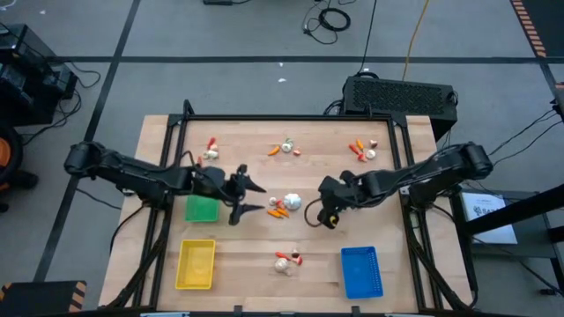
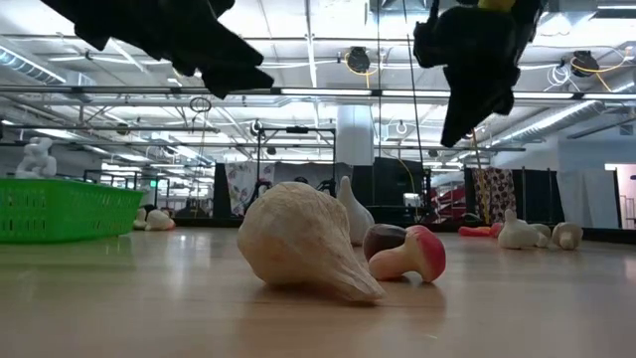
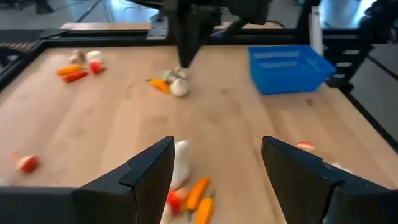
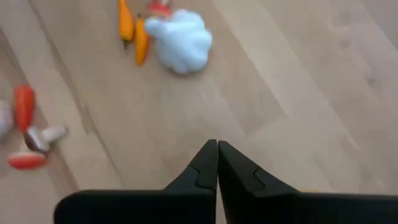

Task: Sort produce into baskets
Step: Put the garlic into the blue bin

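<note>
Above the wooden table (image 1: pixel 264 246), we see the left gripper (image 1: pixel 254 197) hanging with its two fingers spread wide and nothing between them, just beside the green basket (image 1: pixel 202 208). The central heap of produce lies directly ahead of that open pincer: a white garlic bulb (image 1: pixel 292 202) with small orange carrots (image 1: pixel 278 211) touching it. In the left wrist view the same white piece (image 3: pixel 180 163) and the orange carrots sit on the wood in the gap between the dark fingers (image 3: pixel 148 169), not touched by either.

On the other side of the heap we find the right gripper (image 1: pixel 330 217), its fingers pressed flat together and holding nothing. From its wrist camera the closed tips (image 4: pixel 217 149) point toward the garlic bulb and carrots, which lie near but clear of them. So the heap rests between the two grippers, apart from both.

Elsewhere on the table we count more produce: a small cluster (image 1: pixel 287 260) near the front edge, between the yellow basket (image 1: pixel 196 263) and the blue basket (image 1: pixel 361 271), and three further groups (image 1: pixel 284 148) along the far side. In the low view the front cluster shows as a pale bulb (image 2: pixel 303 242) with a red-capped mushroom (image 2: pixel 411 256) beside it. We see that no basket holds a piece.
</note>
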Controlling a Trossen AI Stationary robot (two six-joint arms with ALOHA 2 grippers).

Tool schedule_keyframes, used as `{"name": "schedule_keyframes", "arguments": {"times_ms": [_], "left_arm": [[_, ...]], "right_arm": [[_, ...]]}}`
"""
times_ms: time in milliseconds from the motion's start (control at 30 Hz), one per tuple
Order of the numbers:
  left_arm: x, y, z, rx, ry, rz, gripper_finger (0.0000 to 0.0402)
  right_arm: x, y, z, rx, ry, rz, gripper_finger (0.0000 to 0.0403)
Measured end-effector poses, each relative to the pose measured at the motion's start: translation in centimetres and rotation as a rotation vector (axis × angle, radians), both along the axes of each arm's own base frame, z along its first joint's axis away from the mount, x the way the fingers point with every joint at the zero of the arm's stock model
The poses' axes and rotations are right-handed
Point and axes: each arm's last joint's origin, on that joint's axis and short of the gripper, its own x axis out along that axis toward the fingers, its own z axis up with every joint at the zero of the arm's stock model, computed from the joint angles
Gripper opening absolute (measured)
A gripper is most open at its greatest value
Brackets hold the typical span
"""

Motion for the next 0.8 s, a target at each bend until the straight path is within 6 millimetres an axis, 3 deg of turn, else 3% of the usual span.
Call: {"name": "schedule_keyframes", "arguments": {"times_ms": [267, 400, 800], "left_arm": [[1.4, -1.8, -1.9, 0.052, 0.01, 0.054, 0.0248], [1.8, -2.2, -3.0, 0.04, 0.042, 0.05, 0.0248], [2.2, -2.1, -4.2, 0.08, 0.091, 0.075, 0.0248]], "right_arm": [[-0.3, 2.9, -1.0, -0.055, 0.086, 0.021, 0.0002], [-0.8, 3.1, -1.3, -0.134, 0.07, -0.039, 0.0017], [-1.5, 1.8, -1.7, -0.195, 0.12, -0.184, 0.0142]]}}
